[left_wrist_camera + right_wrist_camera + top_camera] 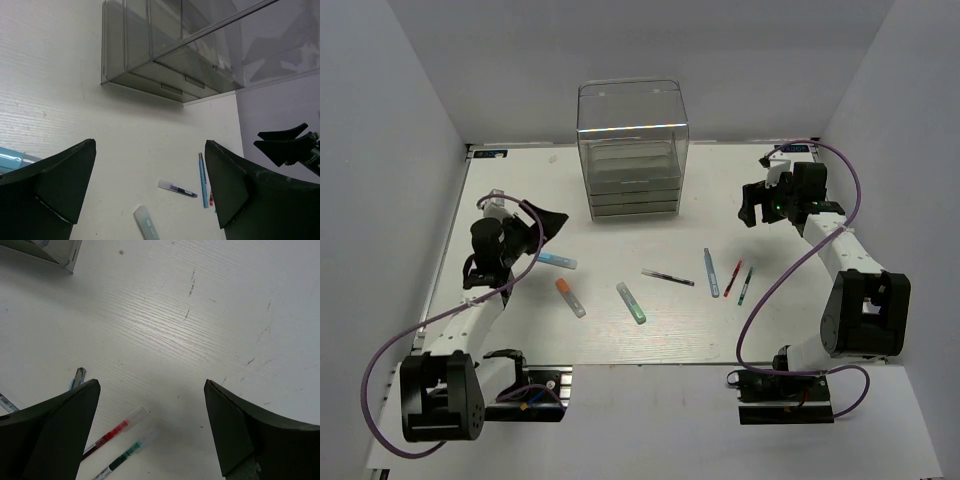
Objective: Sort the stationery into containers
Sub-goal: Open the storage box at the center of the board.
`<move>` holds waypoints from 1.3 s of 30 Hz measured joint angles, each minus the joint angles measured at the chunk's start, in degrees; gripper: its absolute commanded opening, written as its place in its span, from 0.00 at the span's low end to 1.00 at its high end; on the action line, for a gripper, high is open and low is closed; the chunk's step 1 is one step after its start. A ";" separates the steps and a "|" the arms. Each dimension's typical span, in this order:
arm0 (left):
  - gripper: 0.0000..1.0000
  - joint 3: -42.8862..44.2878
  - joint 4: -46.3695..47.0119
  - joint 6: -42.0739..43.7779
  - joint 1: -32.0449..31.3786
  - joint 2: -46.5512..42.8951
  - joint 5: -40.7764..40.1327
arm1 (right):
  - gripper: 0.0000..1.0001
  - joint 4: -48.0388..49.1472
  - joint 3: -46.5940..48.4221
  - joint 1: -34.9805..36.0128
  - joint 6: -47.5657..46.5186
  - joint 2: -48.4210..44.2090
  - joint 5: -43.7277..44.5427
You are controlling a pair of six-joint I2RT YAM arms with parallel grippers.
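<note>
White table (650, 240) is carrying everything. Tall clear plastic drawer unit (632, 150) is standing at far centre, its drawers appearing shut. Contents and pulls are proving hard to make out through the plastic.

Left fingers (65, 180) and right fingers (55, 430) are gaping wide, gripping nothing.

The pens are lying apart across the near-centre table, left to right:
- light blue pen (557, 261), cut off in the left wrist view
- orange-capped marker (570, 297)
- green-tipped marker (631, 302)
- thin dark pen (668, 277)
- blue pen (711, 271)
- red pen (732, 279)
- teal pen (745, 286)

All are judged light, stiff, smooth-barrelled and prone to rolling. Pinching each across mid-barrel is looking soundest.
</note>
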 measured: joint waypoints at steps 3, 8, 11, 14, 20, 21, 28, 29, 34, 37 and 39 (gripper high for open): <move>1.00 -0.11 1.27 -0.90 -0.63 3.15 1.05 | 0.90 0.02 0.00 -0.02 -0.33 0.00 -0.98; 0.95 0.11 3.43 -2.27 -3.56 7.54 1.53 | 0.90 -0.48 0.00 -0.02 -4.98 -0.17 -5.84; 0.80 0.22 5.86 -4.11 -5.84 9.81 1.51 | 0.61 -1.33 -0.02 0.04 -9.18 -1.36 -9.84; 0.55 0.33 9.68 -6.40 -8.55 12.50 1.36 | 0.32 -1.33 0.04 0.55 -12.94 -3.69 -13.42; 0.36 0.74 18.91 -12.59 -14.10 19.45 -0.57 | 0.67 -0.46 2.80 4.20 -18.53 -6.16 -16.09; 0.41 1.20 20.06 -13.42 -14.91 20.70 -1.01 | 0.69 0.07 3.15 4.83 -19.61 -6.40 -16.50; 0.67 8.13 31.89 -20.85 -21.35 32.33 -7.72 | 0.77 3.56 7.13 10.73 -22.45 -6.64 -18.08; 0.67 8.79 33.18 -21.70 -22.18 33.48 -8.96 | 0.77 3.96 8.04 11.32 -22.29 -6.40 -18.05; 0.65 13.53 37.79 -24.44 -25.62 39.87 -14.78 | 0.77 6.64 13.64 13.57 -19.65 -5.01 -17.16; 0.64 15.85 39.67 -25.09 -26.88 42.82 -17.92 | 0.77 7.78 15.67 14.29 -17.44 -4.70 -16.57; 0.62 17.00 40.94 -25.33 -27.54 44.50 -20.06 | 0.77 8.61 15.87 14.71 -16.63 -4.76 -16.33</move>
